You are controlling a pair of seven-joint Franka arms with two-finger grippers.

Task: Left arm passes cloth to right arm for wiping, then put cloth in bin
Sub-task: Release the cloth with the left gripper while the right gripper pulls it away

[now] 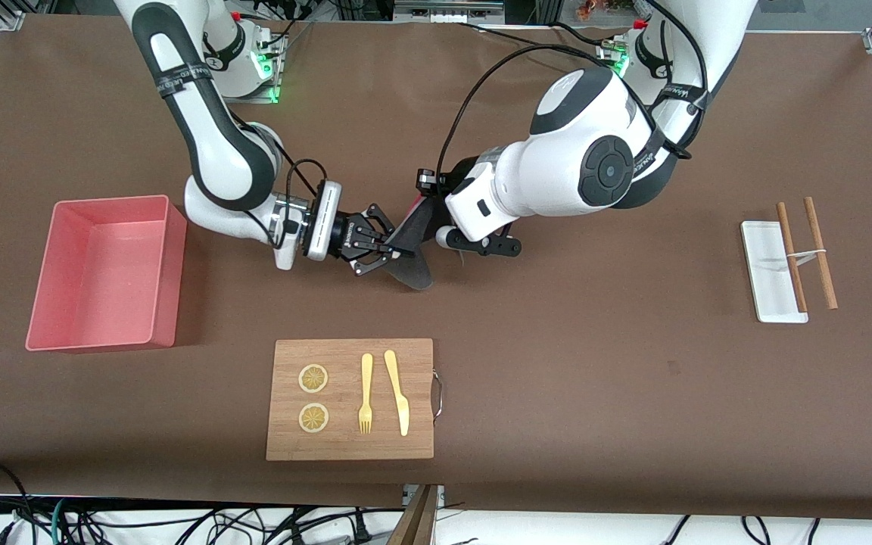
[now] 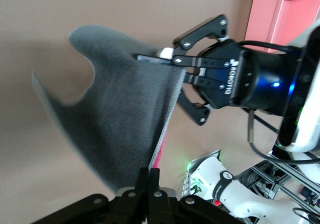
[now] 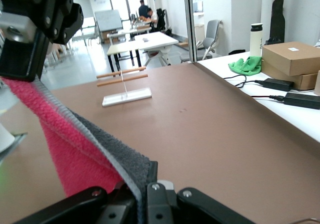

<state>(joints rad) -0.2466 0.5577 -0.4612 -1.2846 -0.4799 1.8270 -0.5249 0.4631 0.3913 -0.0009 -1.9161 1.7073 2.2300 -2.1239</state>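
The cloth [image 1: 413, 257] hangs in the air over the middle of the table, dark grey side toward the front camera, between both grippers. My left gripper [image 1: 419, 208] is shut on its upper corner; in the left wrist view the shut fingers [image 2: 149, 176] pinch the cloth [image 2: 125, 114]. My right gripper [image 1: 387, 250] is shut on the cloth's side edge, as also shows in the left wrist view [image 2: 155, 58]. In the right wrist view the cloth [image 3: 75, 154] shows pink and runs into my right gripper [image 3: 150, 184], with the left gripper [image 3: 22, 58] above. The pink bin [image 1: 167, 265] stands toward the right arm's end.
A wooden board [image 1: 353, 446] with two lemon slices, a fork and a knife lies nearer the front camera than the grippers. A white tray [image 1: 765, 265] with chopsticks [image 1: 818, 250] lies toward the left arm's end; the tray also shows in the right wrist view [image 3: 127, 96].
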